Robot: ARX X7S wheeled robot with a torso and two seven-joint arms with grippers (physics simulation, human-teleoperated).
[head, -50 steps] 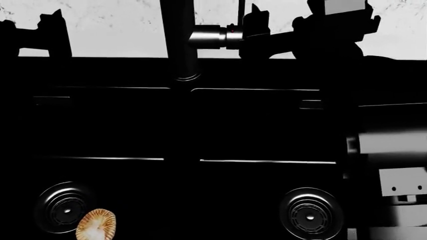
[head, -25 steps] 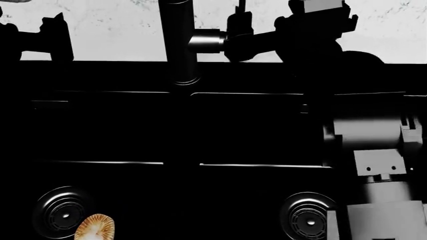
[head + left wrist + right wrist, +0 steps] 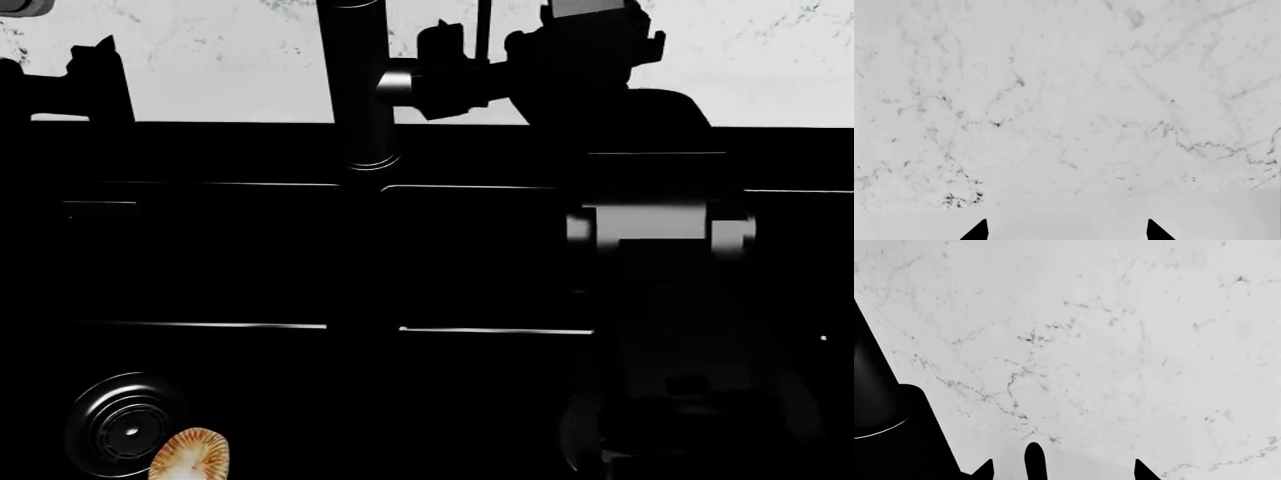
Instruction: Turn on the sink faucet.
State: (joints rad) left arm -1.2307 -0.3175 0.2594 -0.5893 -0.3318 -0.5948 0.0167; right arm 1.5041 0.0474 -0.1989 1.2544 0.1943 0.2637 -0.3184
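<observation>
Right gripper point(image 3: 447, 65): raised to the side stub point(image 3: 396, 80) of the sink faucet point(image 3: 358, 85), with my fingertips silhouetted around the thin lever handle point(image 3: 482, 25) that rises just beside the stub. I judge it is held at this height so that a sideways push or pull can swing the lever. In the right wrist view two finger points stand apart with a rounded dark tip, probably the lever, between them; whether they pinch it I cannot tell.

Left gripper point(image 3: 100, 70): parked at the far left over the back edge of the surface, well apart from the faucet; its wrist view shows two tips spread before bare marble wall point(image 3: 1067, 100), holding nothing.

Sink point(image 3: 214, 250): black double basin below, faucet post standing behind its centre divider. One ribbed drain point(image 3: 127, 430) shows; an orange ribbed object point(image 3: 190, 455) lies beside it.

Change against half a second ago: my right gripper has slid leftward, closer to the post, now covering most of the stub; my right forearm has swung across and hides the right-hand drain.
</observation>
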